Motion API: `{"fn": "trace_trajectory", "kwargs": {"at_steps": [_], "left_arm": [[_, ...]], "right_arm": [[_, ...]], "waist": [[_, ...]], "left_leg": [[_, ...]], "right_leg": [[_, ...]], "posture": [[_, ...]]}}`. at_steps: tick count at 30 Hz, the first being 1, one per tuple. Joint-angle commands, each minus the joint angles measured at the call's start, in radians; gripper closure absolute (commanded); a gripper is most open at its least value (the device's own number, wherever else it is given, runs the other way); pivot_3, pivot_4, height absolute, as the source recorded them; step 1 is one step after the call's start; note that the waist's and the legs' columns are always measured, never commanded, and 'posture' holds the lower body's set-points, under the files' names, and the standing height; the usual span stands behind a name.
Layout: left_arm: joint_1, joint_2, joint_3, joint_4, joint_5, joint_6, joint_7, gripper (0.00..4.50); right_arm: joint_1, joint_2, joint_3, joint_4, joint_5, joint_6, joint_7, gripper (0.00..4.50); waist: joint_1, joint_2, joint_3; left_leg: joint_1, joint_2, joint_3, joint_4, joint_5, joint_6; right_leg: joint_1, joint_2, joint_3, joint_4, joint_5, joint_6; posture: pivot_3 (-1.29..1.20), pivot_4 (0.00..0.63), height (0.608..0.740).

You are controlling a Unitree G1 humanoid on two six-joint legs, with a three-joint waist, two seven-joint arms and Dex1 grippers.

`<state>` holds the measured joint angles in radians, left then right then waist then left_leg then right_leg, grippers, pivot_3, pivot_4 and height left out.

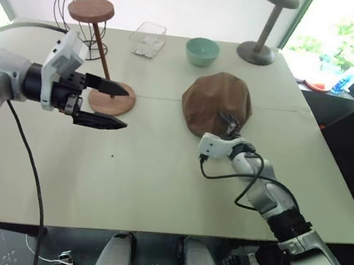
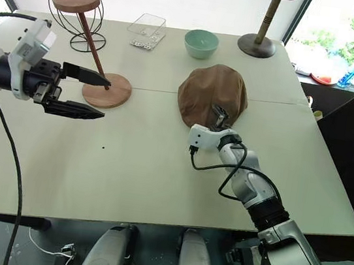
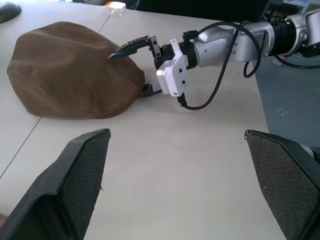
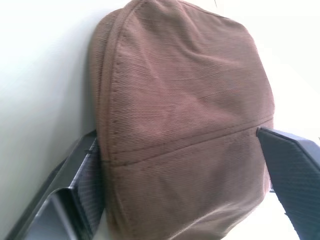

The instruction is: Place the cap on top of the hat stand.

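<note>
A: Where do we find the cap [image 1: 216,103]?

B: It lies flat on the table [image 1: 157,182], right of centre, nearer the far edge than the near one; the teal bowl [image 1: 201,51] sits just behind it, apart from it.

A: And the right gripper [image 3: 141,67]?

B: At the cap's near edge; in the left wrist view we see one finger over the crown and the other low at the brim by the tabletop; its fingers are spread around the cap, and we cannot tell whether they have pinched the fabric.

A: The left gripper [image 1: 113,106]?

B: We see it raised over the table's left side, fingers wide apart and holding nothing; from the head views its upper finger crosses in front of the stand's rod.

A: So where is the stand [image 1: 100,53]?

B: Left of the cap and well apart from it; its round base rests on the table and its slanted rod carries a bare disc top.

A: What crowds it?

B: A black wire globe [image 1: 81,19] just behind it; a clear tray [image 1: 148,39] between globe and bowl; a grey pedestal [image 1: 268,28] at the far right corner.
</note>
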<state>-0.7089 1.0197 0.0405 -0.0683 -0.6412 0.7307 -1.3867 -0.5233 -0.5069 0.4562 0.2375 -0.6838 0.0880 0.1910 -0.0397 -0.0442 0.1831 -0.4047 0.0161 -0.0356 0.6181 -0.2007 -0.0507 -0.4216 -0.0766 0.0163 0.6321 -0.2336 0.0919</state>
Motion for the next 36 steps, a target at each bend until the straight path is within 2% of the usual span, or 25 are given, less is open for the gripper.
{"fn": "trace_trajectory", "kwargs": {"at_steps": [1,3,5,8,10,19,24,27,31,36], "left_arm": [[-0.017,0.002,0.016,-0.013,-0.002,0.0,0.008,0.0],[-0.016,-0.002,0.02,-0.014,-0.004,0.001,0.015,0.0],[-0.016,-0.005,0.023,-0.013,-0.006,0.003,0.022,0.0],[-0.013,-0.009,0.025,-0.014,-0.007,0.002,0.029,0.0],[-0.012,-0.01,0.028,-0.015,-0.008,0.003,0.034,0.0],[-0.001,-0.035,0.076,-0.021,-0.026,0.013,0.109,0.0],[0.059,-0.062,0.206,-0.086,-0.074,0.058,0.255,0.0],[0.111,-0.094,0.316,-0.139,-0.099,0.078,0.38,0.0],[0.206,-0.148,0.477,-0.218,-0.109,0.096,0.57,0.0],[0.341,-0.116,0.715,-0.259,-0.136,0.133,0.663,0.0]], "right_arm": [[0.008,0.005,-0.008,0.075,-0.003,-0.001,0.007,1.93],[0.009,0.008,-0.018,0.074,-0.004,0.0,0.003,2.97],[0.009,0.009,-0.027,0.07,0.012,-0.006,0.02,2.97],[0.014,0.004,-0.042,0.059,0.02,-0.012,0.026,3.75],[0.013,0.003,-0.057,0.051,0.022,-0.01,0.026,4.45],[-0.025,-0.004,-0.126,0.0,0.056,-0.007,0.058,4.45],[-0.137,-0.015,-0.216,-0.077,0.131,0.039,0.131,4.45],[-0.271,-0.016,-0.251,-0.064,0.166,0.03,0.15,4.45],[-0.531,0.004,-0.241,0.068,0.187,-0.065,0.129,4.45],[-0.836,0.093,-0.224,0.317,0.226,-0.229,0.077,4.45]], "waist": [[-0.002,0.0,0.0],[-0.001,0.0,0.0],[-0.001,0.0,0.0],[-0.001,0.0,0.0],[-0.001,0.0,0.0],[-0.001,0.001,0.0],[-0.003,0.003,0.002],[-0.007,0.007,0.005],[-0.017,0.01,0.007],[-0.032,0.01,0.007]], "left_leg": [[0.0,0.0,0.0,0.0,0.0,0.0],[0.0,0.0,0.0,0.0,0.0,0.0],[0.0,0.0,0.0,0.0,0.0,0.0],[-0.001,0.0,0.0,0.0,0.0,0.0],[-0.001,0.0,0.0,0.0,0.0,0.0],[-0.001,0.0,-0.001,0.0,0.0,0.0],[-0.002,0.0,-0.001,0.0,0.0,0.0],[-0.003,0.0,-0.001,-0.001,0.0,0.0],[-0.003,0.0,0.0,-0.003,0.0,0.0],[-0.003,0.001,-0.001,-0.006,-0.001,0.001]], "right_leg": [[0.0,0.0,0.0,0.0,0.0,0.0],[0.0,0.0,0.0,0.0,0.0,0.0],[0.0,0.0,0.0,0.0,0.0,0.0],[-0.001,0.0,0.0,0.0,0.0,0.0],[-0.001,0.0,0.0,0.0,0.0,0.0],[-0.001,0.0,0.0,0.0,0.0,0.0],[-0.002,0.0,0.0,0.0,0.0,0.001],[-0.003,0.0,0.0,0.0,0.001,0.002],[-0.005,0.0,0.001,0.001,0.002,0.005],[-0.008,0.001,0.0,0.002,0.002,0.005]], "posture": [[0.0,0.15,0.74],[0.0,0.15,0.74],[0.0,0.15,0.74],[0.0,0.15,0.74],[0.0,0.15,0.74],[0.0,0.15,0.74],[0.0,0.15,0.74],[0.0,0.15,0.74],[0.0,0.15,0.74],[0.0,0.15,0.74]]}}
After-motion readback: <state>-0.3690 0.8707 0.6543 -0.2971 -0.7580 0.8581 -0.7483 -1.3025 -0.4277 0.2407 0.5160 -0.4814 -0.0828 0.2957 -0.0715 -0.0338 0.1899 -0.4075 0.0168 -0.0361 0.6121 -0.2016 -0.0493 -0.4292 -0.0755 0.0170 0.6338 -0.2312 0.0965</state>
